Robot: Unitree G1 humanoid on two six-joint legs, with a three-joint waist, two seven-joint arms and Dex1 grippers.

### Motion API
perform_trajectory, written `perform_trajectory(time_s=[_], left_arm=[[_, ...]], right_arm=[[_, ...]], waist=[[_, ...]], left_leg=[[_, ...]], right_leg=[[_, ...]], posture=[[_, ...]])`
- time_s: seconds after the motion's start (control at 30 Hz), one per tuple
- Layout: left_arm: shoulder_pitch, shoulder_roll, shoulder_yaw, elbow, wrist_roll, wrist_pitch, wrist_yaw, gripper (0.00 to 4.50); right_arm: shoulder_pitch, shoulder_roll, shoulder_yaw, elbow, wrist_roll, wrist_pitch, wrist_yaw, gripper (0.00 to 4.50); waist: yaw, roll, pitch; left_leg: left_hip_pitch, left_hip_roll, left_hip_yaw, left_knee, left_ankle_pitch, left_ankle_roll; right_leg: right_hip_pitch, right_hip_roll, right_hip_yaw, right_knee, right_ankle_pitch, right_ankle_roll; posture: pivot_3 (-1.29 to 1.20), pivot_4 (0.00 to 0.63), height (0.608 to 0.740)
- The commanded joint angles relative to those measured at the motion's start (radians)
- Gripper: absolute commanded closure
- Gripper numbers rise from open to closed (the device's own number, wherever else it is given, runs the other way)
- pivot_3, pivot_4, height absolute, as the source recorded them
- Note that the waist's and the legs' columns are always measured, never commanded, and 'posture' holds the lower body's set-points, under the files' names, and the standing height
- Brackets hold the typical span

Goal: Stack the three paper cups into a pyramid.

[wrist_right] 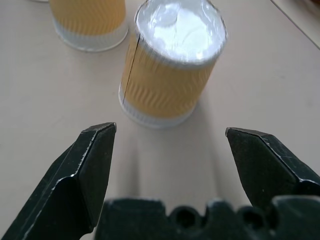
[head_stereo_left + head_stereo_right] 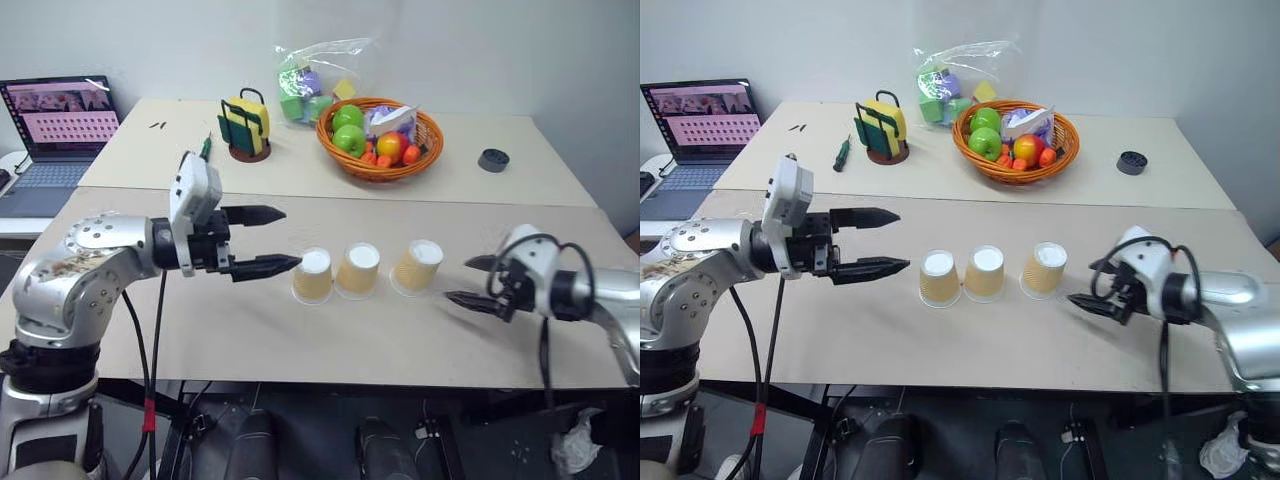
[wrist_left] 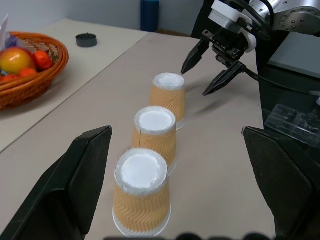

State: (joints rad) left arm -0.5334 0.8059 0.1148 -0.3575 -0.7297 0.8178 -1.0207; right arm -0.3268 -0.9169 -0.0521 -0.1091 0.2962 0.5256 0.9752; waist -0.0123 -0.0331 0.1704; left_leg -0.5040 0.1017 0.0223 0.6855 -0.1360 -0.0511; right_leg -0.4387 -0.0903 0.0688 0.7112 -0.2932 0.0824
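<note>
We see the three paper cups standing upside down in a row on the near desk [image 2: 200, 340], white bases up, none stacked: the left cup [image 2: 312, 275] and the middle cup [image 2: 358, 270] stand just beside each other, and the right cup [image 2: 417, 267] stands a little apart from them. Our left hand [image 2: 268, 240] hovers above the desk just beside the left cup, its two black fingers spread wide and pointing along the row, grasping nothing. Our right hand [image 2: 472, 281] sits low near the right cup, fingers also spread and released, the cup lying ahead of the gap between them without contact. On the far desk we see an orange wicker basket [image 2: 425, 150] of fruit, a clear bag [image 2: 320, 75] with coloured blocks behind it, a yellow and green holder [image 2: 246, 125], a small black round lid [image 2: 493, 159], and an open laptop [image 2: 55, 135] off to the left
</note>
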Motion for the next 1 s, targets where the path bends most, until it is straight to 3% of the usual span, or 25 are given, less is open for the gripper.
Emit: perform_trajectory(time_s=[0.03, 0.73, 0.77, 0.83, 0.9, 1.0], left_arm=[[0.012, 0.028, 0.021, -0.05, -0.017, 0.002, 0.001, 0.05], [0.073, 0.041, 0.017, -0.117, -0.031, -0.003, 0.048, 0.05], [0.073, 0.041, 0.017, -0.117, -0.031, -0.003, 0.049, 0.0], [0.072, 0.04, 0.015, -0.114, -0.03, -0.006, 0.05, 0.0], [0.071, 0.039, 0.014, -0.111, -0.027, -0.008, 0.05, 0.0], [0.074, 0.037, 0.01, -0.109, -0.022, -0.014, 0.05, 0.0]], right_arm=[[-0.057, 0.023, 0.001, -0.001, 0.012, -0.02, 0.003, 0.31], [-0.221, 0.122, 0.059, 0.163, -0.036, -0.061, 0.012, 0.31], [-0.221, 0.122, 0.058, 0.164, -0.038, -0.061, 0.013, 0.83], [-0.221, 0.122, 0.055, 0.166, -0.04, -0.061, 0.012, 1.43], [-0.222, 0.124, 0.051, 0.164, -0.035, -0.06, 0.013, 1.77], [-0.232, 0.128, 0.037, 0.146, -0.016, -0.048, 0.013, 1.78]], waist=[[0.001, 0.0, 0.0], [0.014, 0.001, 0.001], [0.015, 0.001, 0.001], [0.016, 0.001, 0.001], [0.017, 0.001, 0.001], [0.018, 0.001, 0.001]], left_leg=[[0.0, 0.0, 0.0, 0.0, 0.0, 0.0], [0.0, 0.0, 0.0, 0.0, 0.0, 0.0], [0.0, 0.0, 0.0, 0.0, 0.0, 0.0], [0.0, 0.0, 0.0, 0.0, 0.0, 0.0], [0.0, 0.0, 0.0, 0.0, 0.0, 0.0], [0.0, 0.0, 0.0, 0.0, 0.0, 0.0]], right_leg=[[0.0, 0.0, 0.0, 0.0, 0.0, 0.0], [0.0, 0.0, 0.0, 0.0, 0.0, 0.0], [0.0, 0.0, 0.0, 0.0, 0.0, 0.0], [-0.001, 0.0, 0.0, 0.0, 0.0, 0.0], [-0.001, 0.0, 0.0, 0.0, 0.0, 0.0], [-0.001, 0.0, 0.0, 0.0, 0.0, -0.001]], posture=[[0.0, 0.15, 0.661], [0.0, 0.15, 0.661], [0.0, 0.15, 0.661], [0.0, 0.15, 0.661], [0.0, 0.15, 0.661], [0.0, 0.15, 0.661]])
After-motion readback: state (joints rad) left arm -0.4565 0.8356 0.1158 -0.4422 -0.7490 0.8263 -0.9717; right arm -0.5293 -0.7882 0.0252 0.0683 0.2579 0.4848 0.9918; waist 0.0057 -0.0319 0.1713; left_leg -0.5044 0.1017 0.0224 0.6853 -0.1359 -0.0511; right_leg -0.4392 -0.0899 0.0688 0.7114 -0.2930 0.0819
